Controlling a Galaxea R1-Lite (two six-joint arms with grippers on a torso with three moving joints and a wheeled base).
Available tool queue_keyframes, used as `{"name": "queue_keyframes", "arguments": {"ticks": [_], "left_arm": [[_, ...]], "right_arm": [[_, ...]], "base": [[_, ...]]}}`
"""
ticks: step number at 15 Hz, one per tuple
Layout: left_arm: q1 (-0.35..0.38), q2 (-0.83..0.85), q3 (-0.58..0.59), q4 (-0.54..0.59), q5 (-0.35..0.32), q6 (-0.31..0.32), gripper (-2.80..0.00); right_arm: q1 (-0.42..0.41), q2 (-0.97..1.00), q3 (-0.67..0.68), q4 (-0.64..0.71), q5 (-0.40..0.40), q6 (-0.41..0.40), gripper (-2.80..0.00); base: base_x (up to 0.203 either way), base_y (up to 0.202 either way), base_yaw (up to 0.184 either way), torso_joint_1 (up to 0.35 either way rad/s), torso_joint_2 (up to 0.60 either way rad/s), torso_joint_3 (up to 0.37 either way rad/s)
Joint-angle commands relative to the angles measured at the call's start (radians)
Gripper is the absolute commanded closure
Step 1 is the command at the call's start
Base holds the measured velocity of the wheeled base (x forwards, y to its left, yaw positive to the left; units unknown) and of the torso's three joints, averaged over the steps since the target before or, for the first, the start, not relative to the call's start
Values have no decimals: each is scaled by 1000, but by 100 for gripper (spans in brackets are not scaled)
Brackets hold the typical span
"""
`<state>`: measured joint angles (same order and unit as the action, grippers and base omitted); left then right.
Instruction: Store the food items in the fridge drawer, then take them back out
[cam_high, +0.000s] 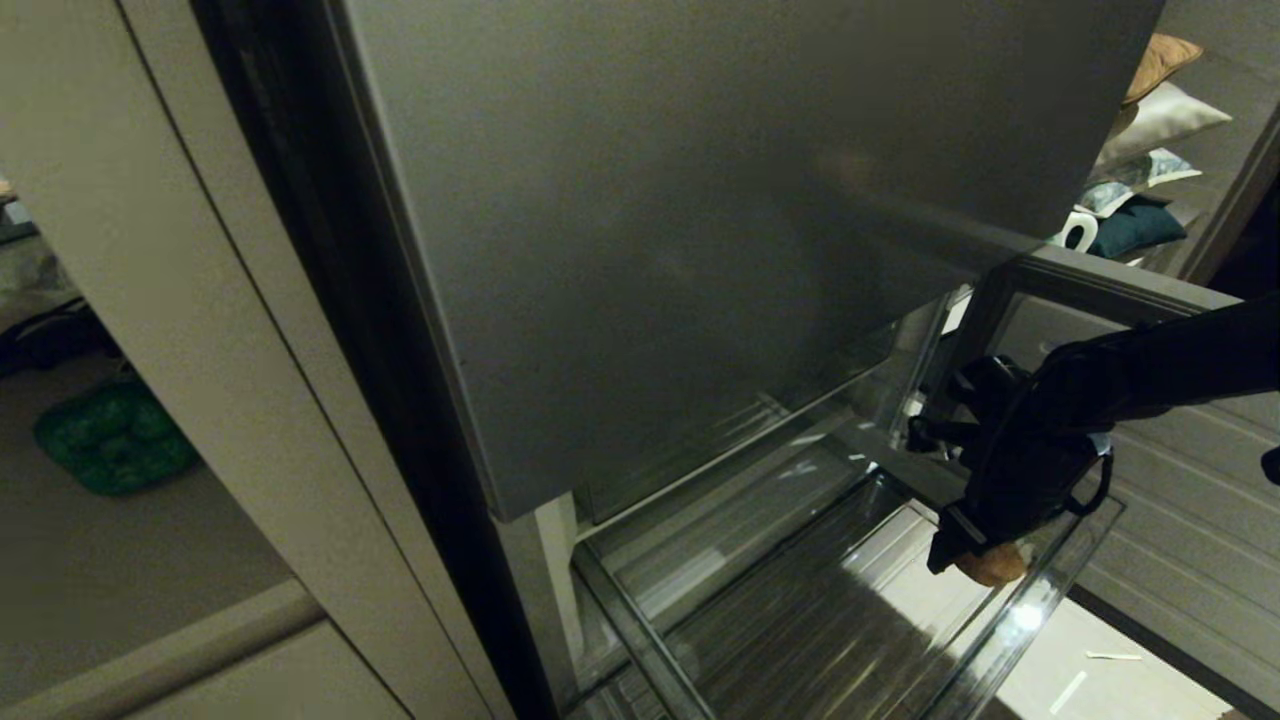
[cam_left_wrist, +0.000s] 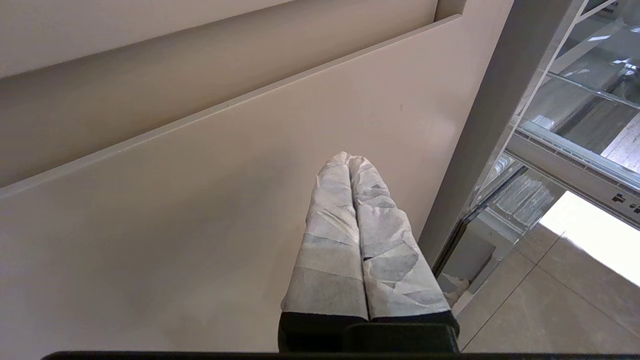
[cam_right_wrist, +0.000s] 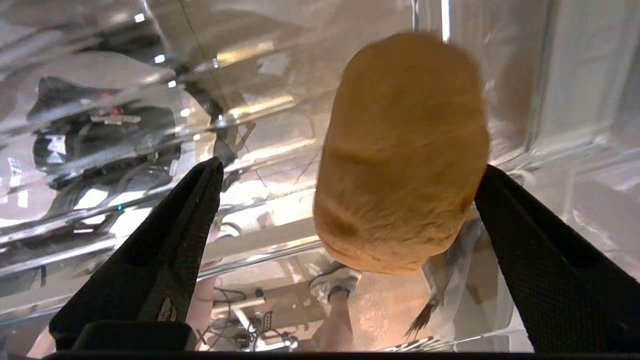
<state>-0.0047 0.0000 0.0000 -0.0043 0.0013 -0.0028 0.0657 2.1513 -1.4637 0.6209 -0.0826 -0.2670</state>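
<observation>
Potato (cam_right_wrist: 402, 155) lies in the fridge drawer (cam_high: 1040, 625), right gripper (cam_right_wrist: 350, 170) jaws wide, partly seen overhead.

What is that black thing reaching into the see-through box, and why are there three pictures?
It is a robot's arm. The robot has three cameras. One sits on its head and looks down at a fridge with its clear drawer pulled out. The black thing there is the right gripper, down inside the drawer. The second camera rides on that arm: its two black fingers are spread wide open, and a brown potato sits between them, right up against one finger. The potato looks let go or not yet grabbed, not squeezed. The third camera rides on the other arm. That left gripper is resting beside a plain beige cabinet panel, with its two taped fingers pressed shut and holding nothing.
</observation>
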Motion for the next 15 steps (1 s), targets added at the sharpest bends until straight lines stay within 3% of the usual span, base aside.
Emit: {"name": "queue_keyframes", "arguments": {"ticks": [1,15], "left_arm": [[0,2,0,0,0,0,0],[0,2,0,0,0,0,0]], "right_arm": [[0,-2,17,3,0,0,-280],[-17,1,40,3,-2,2,-280]], "base": [[0,0,0,0,0,0],[0,0,0,0,0,0]]}}
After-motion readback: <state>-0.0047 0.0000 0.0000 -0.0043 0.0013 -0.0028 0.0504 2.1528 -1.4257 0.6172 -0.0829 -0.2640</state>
